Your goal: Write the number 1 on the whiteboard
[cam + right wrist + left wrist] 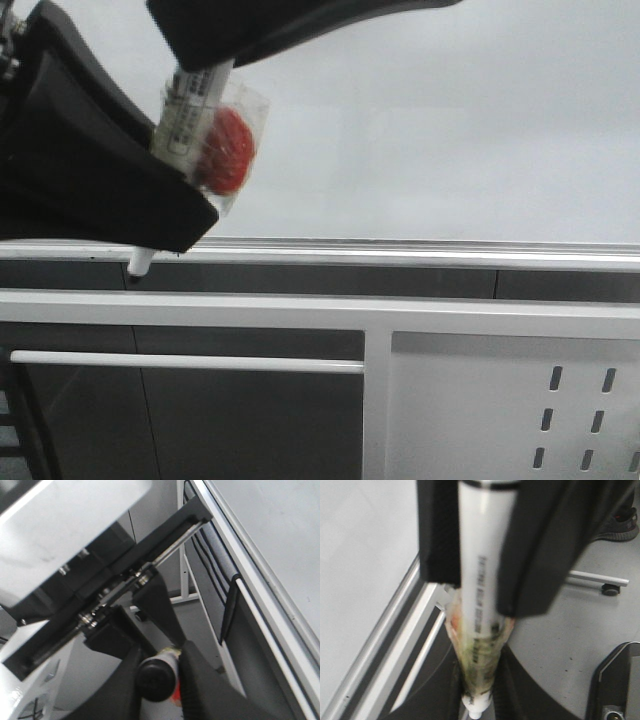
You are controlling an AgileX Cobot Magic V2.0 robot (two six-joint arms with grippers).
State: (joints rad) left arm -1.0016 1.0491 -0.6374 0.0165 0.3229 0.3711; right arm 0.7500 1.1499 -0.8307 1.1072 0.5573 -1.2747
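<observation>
Front view first: there's a clear plastic bag [238, 120] wrapped round the marker [190, 105], with a red blob [230, 150] inside it, can't tell what that is. The left gripper [165, 225] is clamped on the marker's lower half, and the white tip [140, 262] pokes out just below the silver rail [400, 247] of the whiteboard [450, 130]. The right gripper [215, 45] comes in from above and seems to pinch the top end, though it's cut off by the frame. Under the board sit a white bar [180, 361] and a perforated panel [500, 410]. In the left wrist view the marker [482, 555] runs straight down between the left gripper [477, 700] fingers. The right gripper [480, 575] squeezes it higher up, all quite blurry, and the bag [475, 665] looks crumpled. The whiteboard [360, 555] is alongside, with a caster wheel [610, 587] on the floor. In the right wrist view the right gripper [160, 680] is closed round the marker's black end [156, 680], the left arm [75, 545] blocks a lot, and the whiteboard [280, 525] runs off to the side.
</observation>
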